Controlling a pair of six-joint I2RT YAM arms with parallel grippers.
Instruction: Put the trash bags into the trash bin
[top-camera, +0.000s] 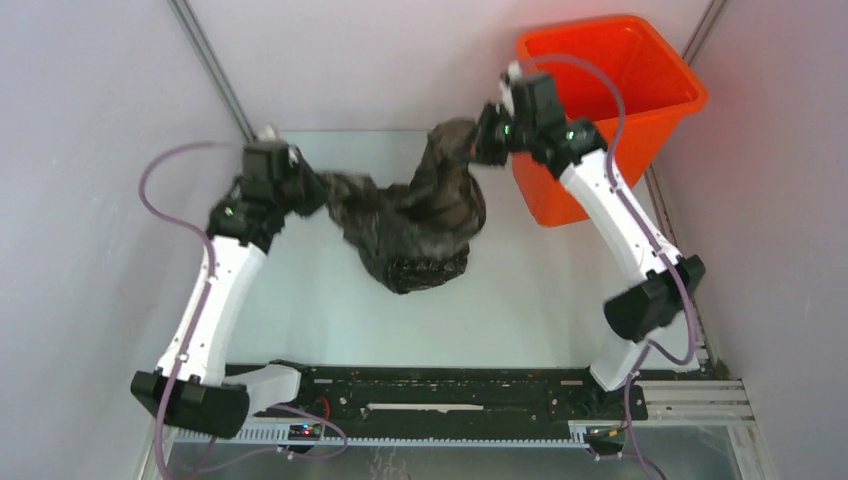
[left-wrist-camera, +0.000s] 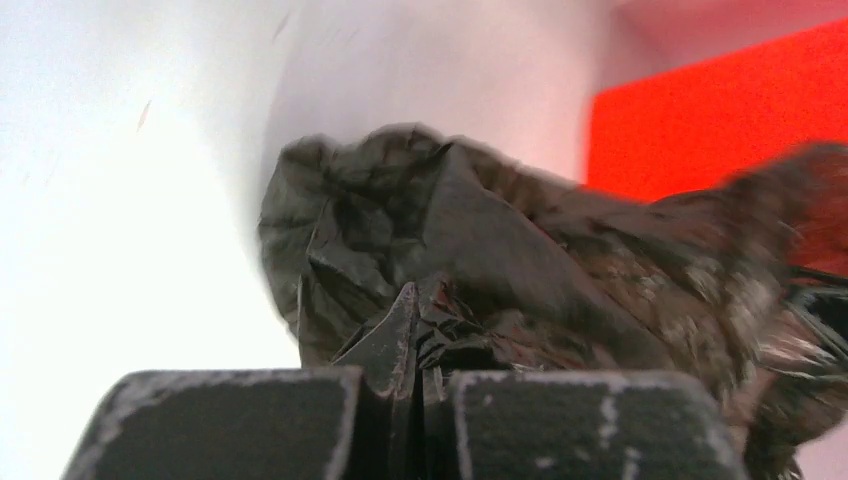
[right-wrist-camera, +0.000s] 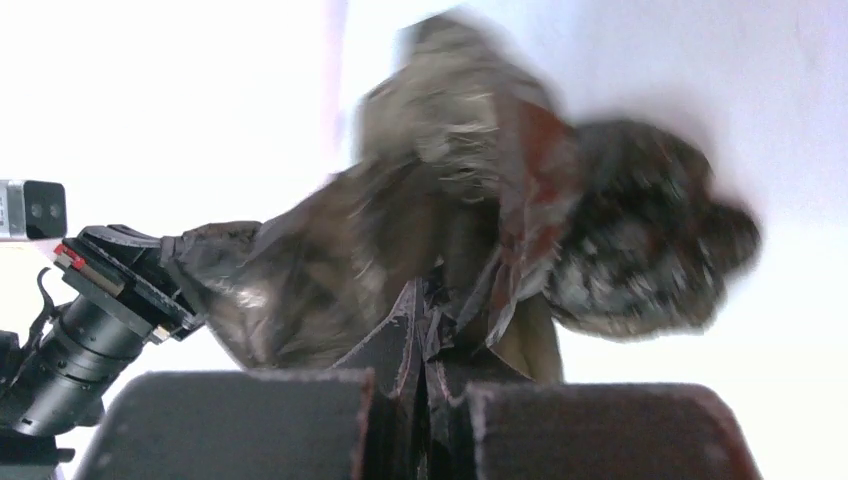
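The black crinkled trash bag (top-camera: 415, 215) hangs stretched between my two grippers above the middle of the table. My left gripper (top-camera: 318, 192) is shut on the bag's left end. My right gripper (top-camera: 472, 140) is shut on its upper right corner, just left of the orange trash bin (top-camera: 640, 60) at the back right. In the left wrist view the jaws (left-wrist-camera: 418, 310) pinch a fold of the bag (left-wrist-camera: 480, 250), with the orange bin (left-wrist-camera: 720, 120) behind. In the right wrist view the jaws (right-wrist-camera: 422, 310) pinch bag plastic (right-wrist-camera: 400, 240), and the left gripper (right-wrist-camera: 130, 270) holds the far end.
Grey walls enclose the table on the left, back and right. A metal rail with the arm bases (top-camera: 440, 390) runs along the near edge. The bin stands upright in the back right corner.
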